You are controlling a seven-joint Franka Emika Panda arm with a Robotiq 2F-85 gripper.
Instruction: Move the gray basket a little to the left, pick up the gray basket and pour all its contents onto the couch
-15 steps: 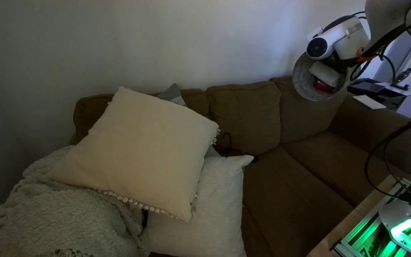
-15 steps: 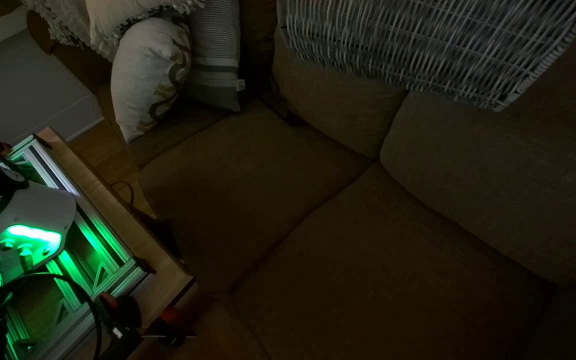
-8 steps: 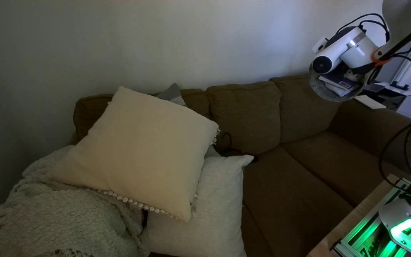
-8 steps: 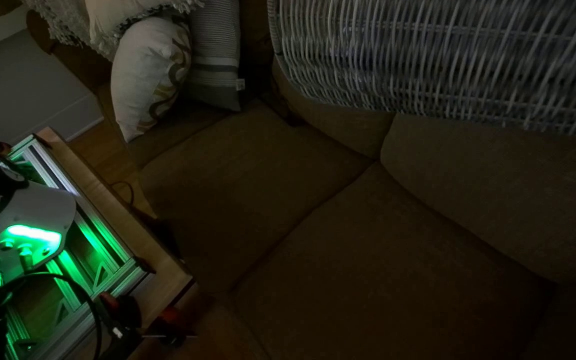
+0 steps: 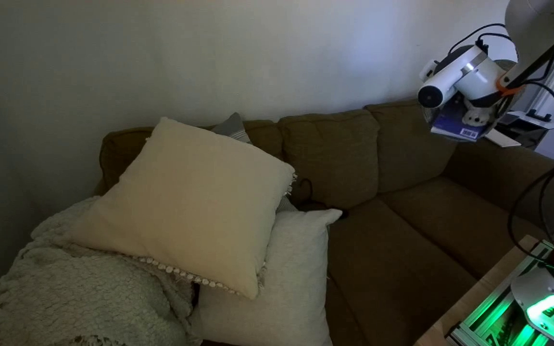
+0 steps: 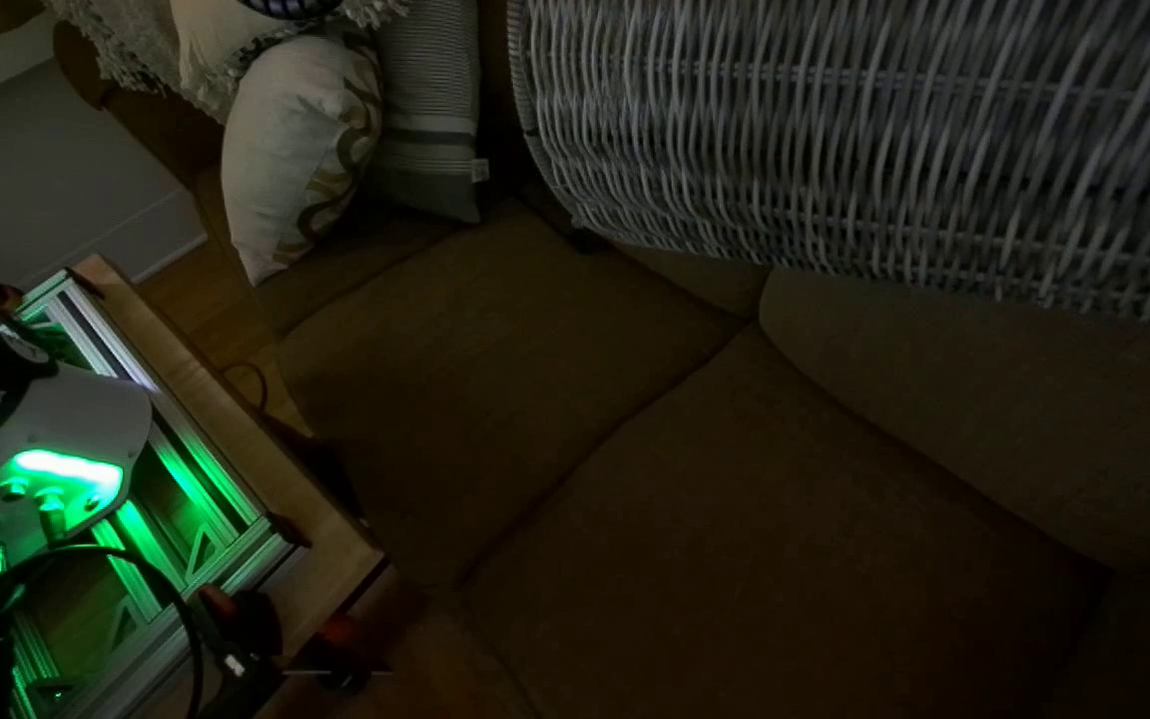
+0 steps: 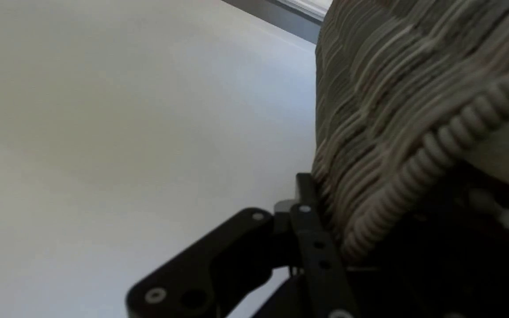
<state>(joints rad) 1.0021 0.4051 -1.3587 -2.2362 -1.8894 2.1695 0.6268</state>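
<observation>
Wrist view: my gripper (image 7: 343,247) clamps the gray basket (image 7: 391,132) by its rim. In exterior view 1 I hold it raised over the couch (image 5: 402,259), tipped, a purple item (image 5: 450,120) at its mouth.

Gray wicker basket (image 6: 835,130) is hanging tipped on its side, higher than the seat of the brown couch (image 6: 735,499). Blue book or box (image 5: 451,120) with barcode is showing at the basket's open mouth, pale item (image 5: 478,117) sitting just beside it.
</observation>
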